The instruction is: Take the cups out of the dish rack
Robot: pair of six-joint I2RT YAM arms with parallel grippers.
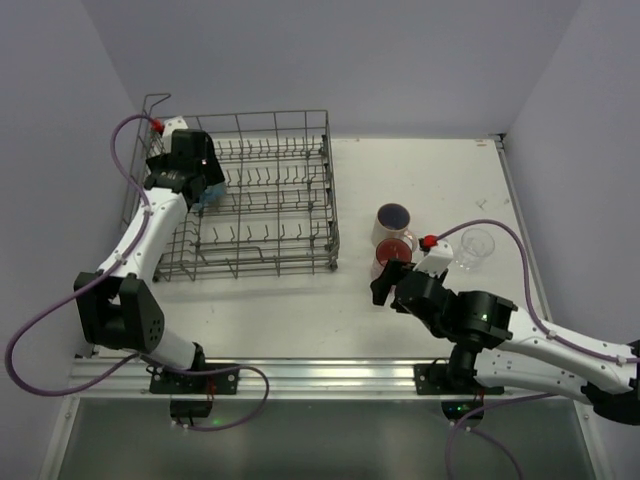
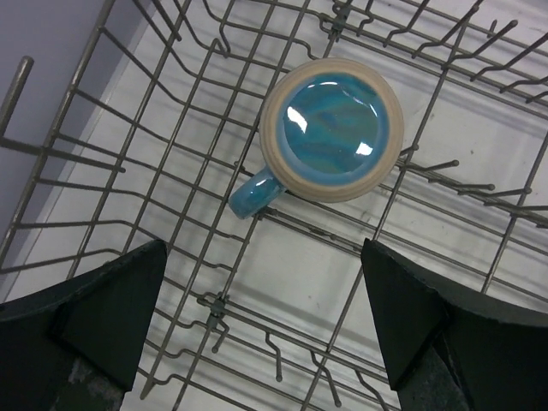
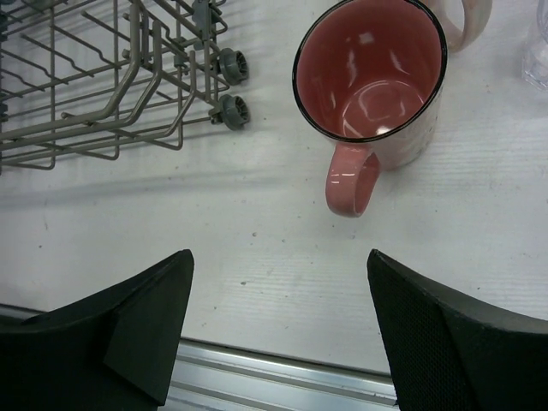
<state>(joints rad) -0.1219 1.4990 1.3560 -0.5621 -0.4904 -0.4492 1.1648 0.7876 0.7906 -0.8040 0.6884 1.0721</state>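
Note:
The grey wire dish rack [image 1: 290,190] stands at the back left of the table. A blue-glazed mug [image 2: 332,128] with a cream rim sits inside it among the prongs, its handle pointing down-left. My left gripper [image 2: 265,321] hangs open well above the rack floor, short of that mug; in the top view this gripper [image 1: 205,192] is over the rack's left part. Right of the rack stand a red mug [image 3: 368,77], a pale mug [image 1: 393,220] and a clear tumbler [image 1: 475,247]. My right gripper [image 3: 278,334] is open and empty, just near of the red mug's handle [image 3: 351,181].
The rack's corner wheels [image 3: 231,86] lie left of the red mug. A metal rail [image 1: 320,375] runs along the near table edge, right under the right gripper. Walls close in at the back and on both sides.

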